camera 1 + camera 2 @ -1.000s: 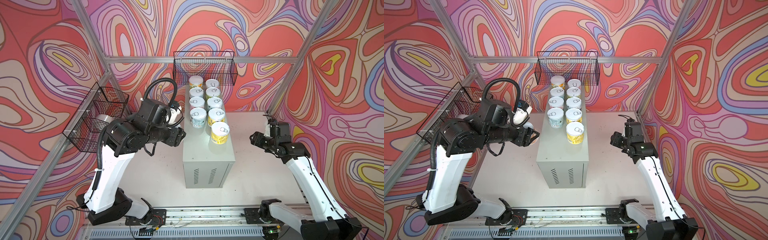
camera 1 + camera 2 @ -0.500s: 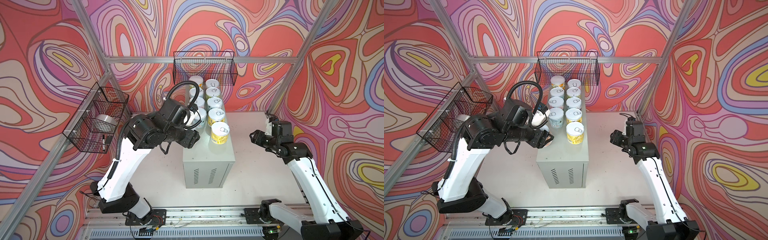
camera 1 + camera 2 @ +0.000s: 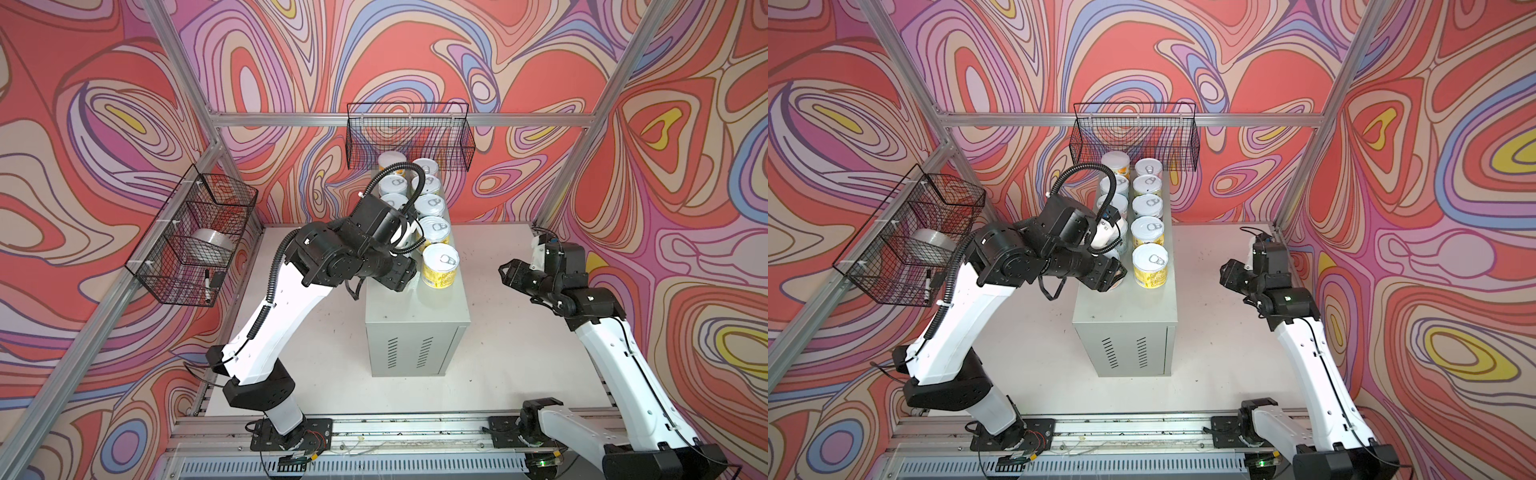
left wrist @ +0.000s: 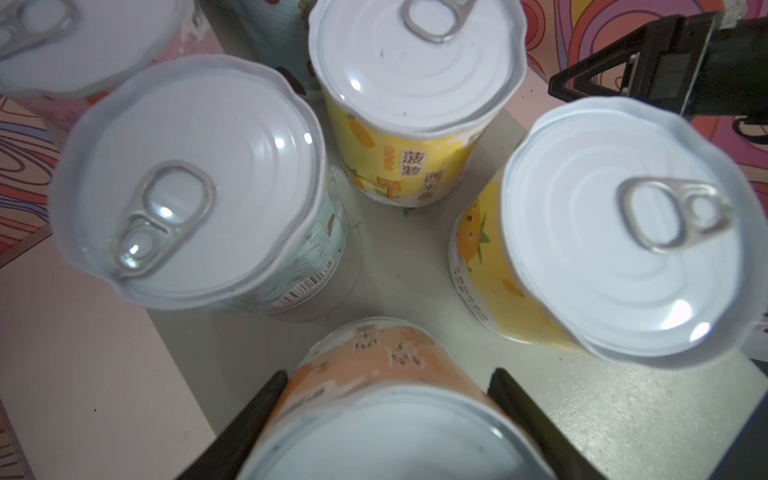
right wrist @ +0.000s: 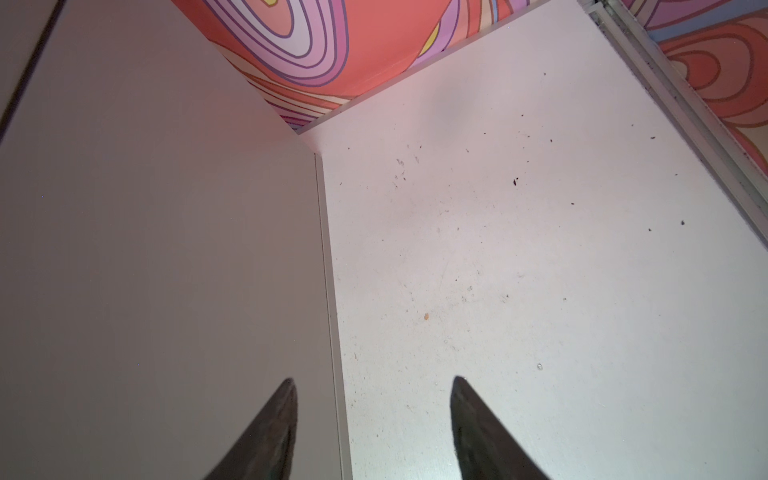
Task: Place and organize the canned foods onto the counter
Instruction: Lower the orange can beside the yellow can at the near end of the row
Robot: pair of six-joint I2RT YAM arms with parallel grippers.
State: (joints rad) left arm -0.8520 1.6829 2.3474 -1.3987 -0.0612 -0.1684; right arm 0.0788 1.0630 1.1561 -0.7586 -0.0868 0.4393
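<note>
left gripper [image 4: 388,374]: fingers flank orange can [image 4: 386,349]; gripping or loose, cannot tell
orange can: upright at counter [image 3: 415,309] near end, left row, beside yellow can [image 4: 619,232]
right gripper [image 5: 374,379]: jaws apart, empty, low beside counter
progress: other cans [image 3: 1147,205] stand in two rows; likely the last placement, only release and retreat left

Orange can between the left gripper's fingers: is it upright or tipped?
Upright. In the left wrist view the orange can shows its lid toward the camera, like the yellow can beside it, base down on the counter.
</note>
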